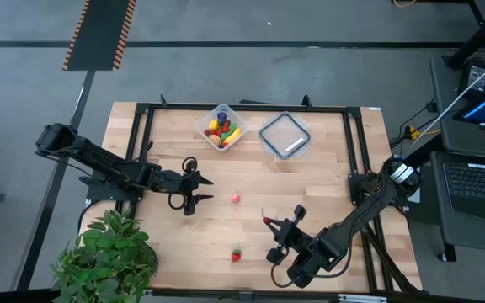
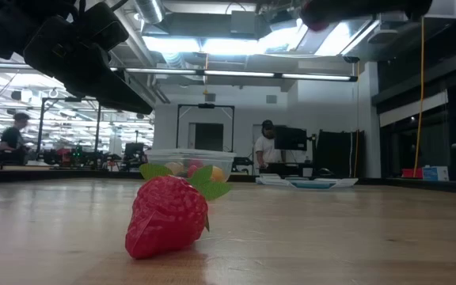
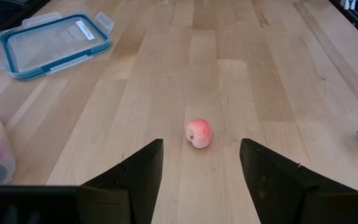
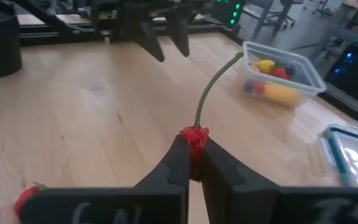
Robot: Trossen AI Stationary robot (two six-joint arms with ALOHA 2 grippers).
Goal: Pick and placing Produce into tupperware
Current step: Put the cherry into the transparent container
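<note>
Butcher-block planks run the length of the table (image 1: 310, 181), with a potted plant (image 1: 108, 257) at its near left corner. Nearest the front edge lies a toy strawberry (image 2: 167, 215), resting on its side with its green leaves pointing away toward the tub (it fills the low view). Just beyond it and to the right, the right gripper (image 4: 191, 163) has its fingers pinched together on a small red cherry (image 4: 194, 138), whose thin green stem arcs up and forward, out past the fingertips and roughly toward the tupperware. The clear tupperware (image 1: 220, 127) stands well apart at the far edge, left of centre, already holding yellow, red, orange and purple pieces; so the carry for this arm runs diagonally away and leftward across the table, and I judge this the step in hand.

Mid-table, the left gripper (image 3: 201, 163) hovers well above the wood with its fingers spread apart and nothing between them. A small pink peach-like fruit (image 3: 198, 133) lies on the wood just ahead of the fingertips, lined up with the gap, so a move forward and down would bring it between the pads. The left arm is plainly the nearer one to this piece.

Farthest off, beside the tub on its right, the flat blue-rimmed lid (image 1: 285, 135) lies on the wood.
</note>
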